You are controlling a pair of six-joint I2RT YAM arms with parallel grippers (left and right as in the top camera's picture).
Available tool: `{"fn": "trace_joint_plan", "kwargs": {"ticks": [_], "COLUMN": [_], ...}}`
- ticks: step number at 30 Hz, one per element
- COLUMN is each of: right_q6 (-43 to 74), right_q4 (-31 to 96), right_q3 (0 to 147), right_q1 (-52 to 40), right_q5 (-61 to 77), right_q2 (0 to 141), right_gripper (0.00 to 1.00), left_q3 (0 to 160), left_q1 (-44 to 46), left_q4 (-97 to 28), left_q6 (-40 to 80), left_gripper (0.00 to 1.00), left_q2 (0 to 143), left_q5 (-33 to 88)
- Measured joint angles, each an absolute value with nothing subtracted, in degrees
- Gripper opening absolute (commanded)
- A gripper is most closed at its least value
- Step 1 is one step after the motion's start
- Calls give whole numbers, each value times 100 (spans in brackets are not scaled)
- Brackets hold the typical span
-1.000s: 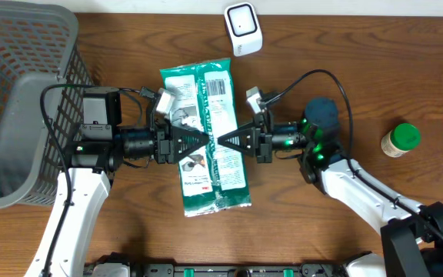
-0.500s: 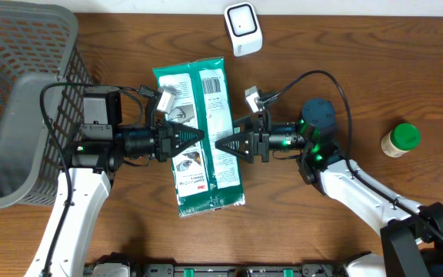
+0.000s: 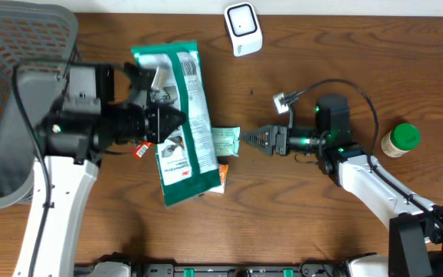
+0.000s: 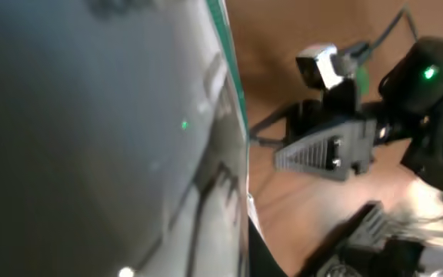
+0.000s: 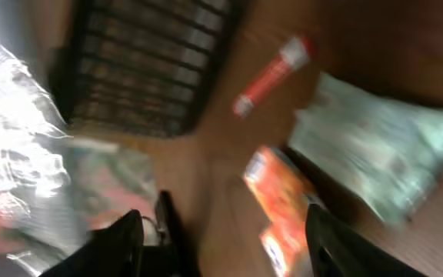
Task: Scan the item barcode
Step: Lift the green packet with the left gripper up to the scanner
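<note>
Green-and-white flat plastic pouch (image 3: 184, 92) sits left of centre in the overhead view, tilted, with its upper end toward the top of the frame and its lower end reaching down to the lower middle. The left jaws grip it: they are closed on its left edge about halfway along its length, coming in from the left. A barcode patch shows near the pouch's upper end, below and to the left of the small white box scanner (image 3: 241, 28) standing at the top centre of the brown wooden worktop (image 3: 306, 69). In the left wrist view the pouch fills the left half of the frame, too blurred and too close to read. The right jaws are open and hold nothing, their two dark fingers (image 5: 123, 245) standing wide apart at the bottom of the right wrist view. They point left toward the pouch from the centre right of the overhead view, apart from its right edge. Between them and the pouch lies a pale green soft packet (image 3: 226, 141), and an orange packet (image 3: 220, 176) shows at the pouch's lower right corner. A small red tube (image 3: 139, 151) lies at the pouch's left edge. A grey wire-mesh basket (image 3: 6, 54) fills the upper left, and a green-lidded small jar (image 3: 401, 140) stands at the far right.
</note>
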State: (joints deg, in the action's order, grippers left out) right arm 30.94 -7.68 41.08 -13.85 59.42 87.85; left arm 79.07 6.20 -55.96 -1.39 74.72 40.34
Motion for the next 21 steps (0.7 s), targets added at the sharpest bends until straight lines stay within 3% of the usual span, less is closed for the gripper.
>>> {"fn": "trace_joint_plan", "kwargs": {"ticks": [4, 8, 14, 17, 21], "right_q6": [2668, 2456, 2349, 2303, 2290], "right_q4": [464, 1273, 2383, 2482, 2504], "right_q3": [4108, 4112, 4117, 4119, 4119], "right_q1": [-1398, -1406, -1557, -1673, -1726], "right_q5": [5035, 4088, 2928, 2665, 2488], "right_q2": [8785, 8783, 8709, 8705, 8702], "right_gripper": [63, 64, 81, 99, 99], "left_q3": [9603, 10919, 11415, 11415, 11417], "left_q1": [1146, 1531, 1955, 2128, 2261], "left_q4": [-7102, -7784, -7161, -6589, -5802], "left_q6": [-434, -733, -1271, -1568, -1940], "left_gripper": [7, 7, 7, 7, 7], "left_q2": [8178, 9083, 9876, 10071, 10239], "left_q5": [2816, 1984, 961, 473, -84]}}
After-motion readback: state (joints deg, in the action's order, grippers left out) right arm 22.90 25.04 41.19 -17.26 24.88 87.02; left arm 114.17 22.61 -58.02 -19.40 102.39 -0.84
